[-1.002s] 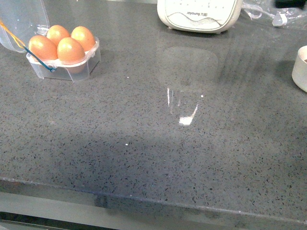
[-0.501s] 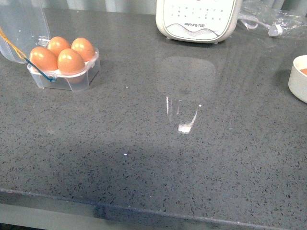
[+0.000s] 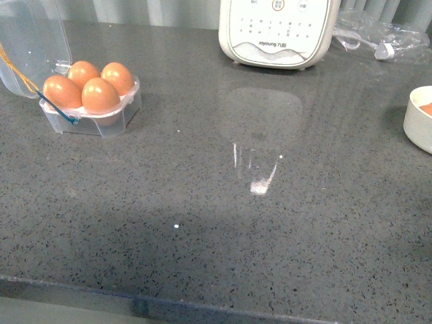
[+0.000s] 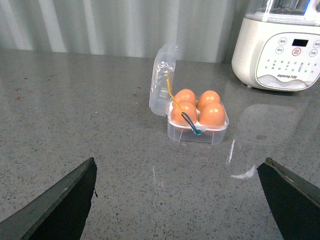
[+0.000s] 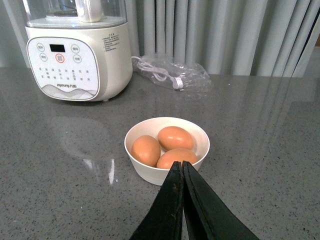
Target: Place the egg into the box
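The clear egg box (image 3: 94,123) stands at the far left of the grey counter with its domed lid (image 3: 27,40) open and upright. All four cells hold orange-brown eggs (image 3: 100,94); they look alike, so I cannot tell the task's egg from the others. The box also shows in the left wrist view (image 4: 197,134), well ahead of my left gripper (image 4: 179,161), which is open and empty above bare counter. My right gripper (image 5: 182,163) is shut and empty, just short of the white bowl (image 5: 150,172). Neither gripper shows in the front view.
The white bowl (image 3: 417,121) at the right edge holds three more eggs (image 5: 175,137). A large white appliance (image 3: 277,30) stands at the back middle. A clear bag with a cable (image 5: 172,72) lies behind the bowl. Curtains hang behind the counter.
The front view has tilted up, so everything sits a little lower in the picture and more of the back shows. Nothing on the counter has moved.
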